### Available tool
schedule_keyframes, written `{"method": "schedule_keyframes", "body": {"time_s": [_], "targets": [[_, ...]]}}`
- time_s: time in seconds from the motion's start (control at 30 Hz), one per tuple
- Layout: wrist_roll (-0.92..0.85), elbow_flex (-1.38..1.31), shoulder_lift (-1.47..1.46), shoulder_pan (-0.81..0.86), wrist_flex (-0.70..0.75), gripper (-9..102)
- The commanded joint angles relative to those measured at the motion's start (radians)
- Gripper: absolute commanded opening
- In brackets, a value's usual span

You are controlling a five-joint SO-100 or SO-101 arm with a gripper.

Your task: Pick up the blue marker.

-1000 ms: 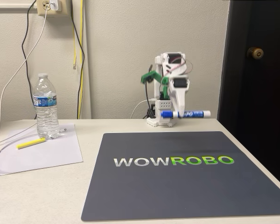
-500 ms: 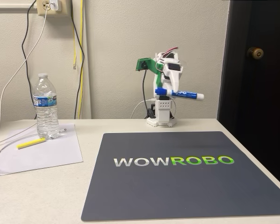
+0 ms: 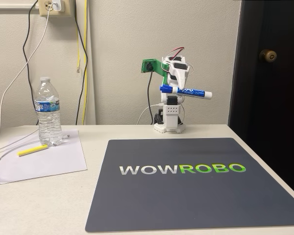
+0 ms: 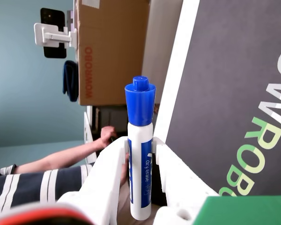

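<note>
The blue marker sits crosswise in the gripper, raised well above the table and above the arm's own white base. In the fixed view its blue cap pokes out to the left of the gripper and the long white barrel with the blue label runs out to the right, tilting slightly downward toward the white end. The gripper grasps it near the cap end, so most of the barrel hangs free on the right side.

In the wrist view the blue marker stands between the two white fingers, cap pointing away from the camera and the barrel passing down between them. The jaws are nearly closed, opened only as wide as the barrel, and both fingers press against its sides.

Below and in front of the gripper in the fixed view lies the dark mat with the WOWROBO lettering. Far off to the gripper's left in that view stand a water bottle and a yellow highlighter on a sheet of paper. In the wrist view a person's arm in a striped sleeve shows beyond the fingers.
</note>
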Motion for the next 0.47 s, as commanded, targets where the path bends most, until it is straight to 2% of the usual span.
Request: {"method": "schedule_keyframes", "body": {"time_s": [0.0,0.13,0.43], "targets": [[0.023,-0.008,0.031,0.012,-0.015,4],[0.098,-0.008,0.035,0.040,-0.026,4],[0.106,-0.002,0.038,0.040,-0.029,4]]}}
